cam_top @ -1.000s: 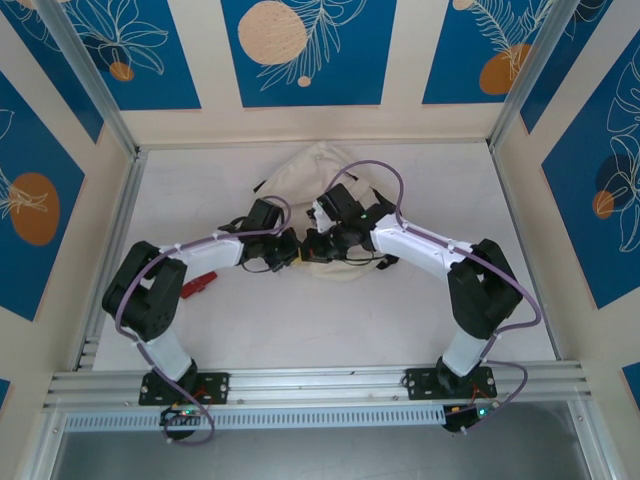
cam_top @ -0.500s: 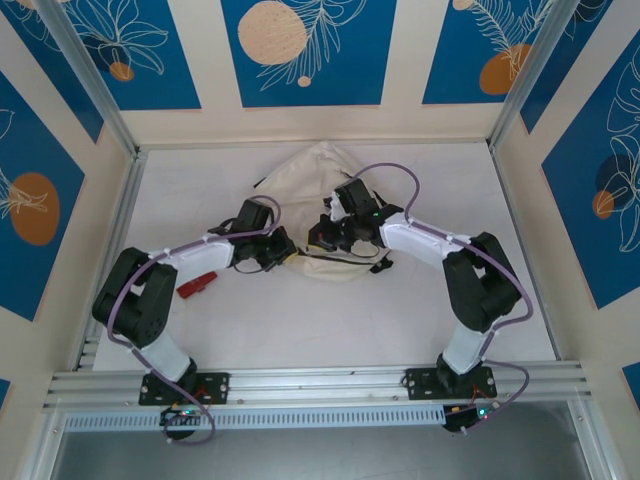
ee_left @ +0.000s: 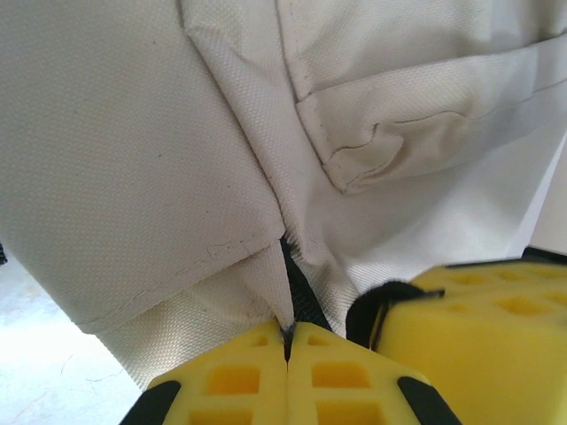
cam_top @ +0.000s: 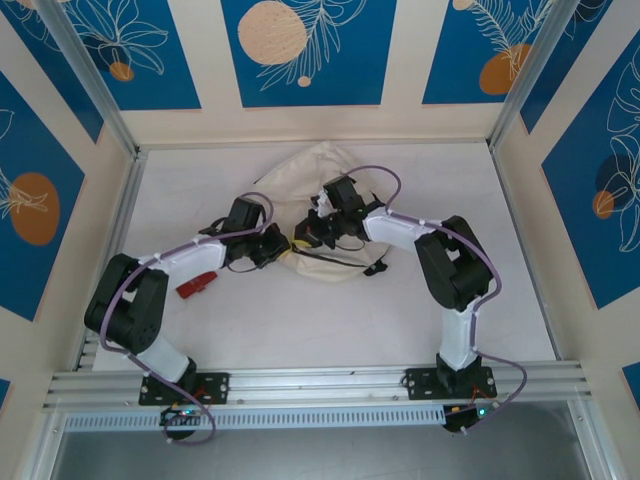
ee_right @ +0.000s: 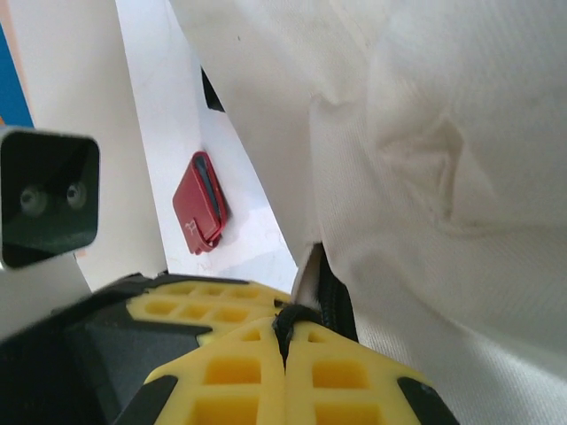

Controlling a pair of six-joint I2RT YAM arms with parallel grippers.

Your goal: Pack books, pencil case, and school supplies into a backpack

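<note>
- white tabletop (cam_top: pixel 300 320) between blue-and-cream wall panels, seen from above: the cream backpack (cam_top: pixel 312 168) lies just beyond both my claws. my left claw (cam_top: pixel 280 248) and my right claw (cam_top: pixel 306 236) meet at the bag's near edge, close beside each other. a small red object (cam_top: pixel 197 284) lies on the table behind and to the left of my left claw, apart from the bag.
- left wrist view: my left claw (ee_left: pixel 286 350) is pressed together, its yellow tips pinching the backpack (ee_left: pixel 159 133) where a dark zipper line runs down into them. folds and a stitched seam of the cloth rise directly ahead of the claw. my right claw's yellow fingers (ee_left: pixel 469 310) sit just to the right, against the same cloth.
- right wrist view: my right claw (ee_right: pixel 286 341) is clamped too, with the bag's black zipper edge caught between its tips. the backpack (ee_right: pixel 425 177) bulges ahead and to the right. the red object (ee_right: pixel 201 212) lies on the table ahead and to the left, clear of the bag. a grey box with two small lenses (ee_right: pixel 44 195) sits at the far left.
</note>
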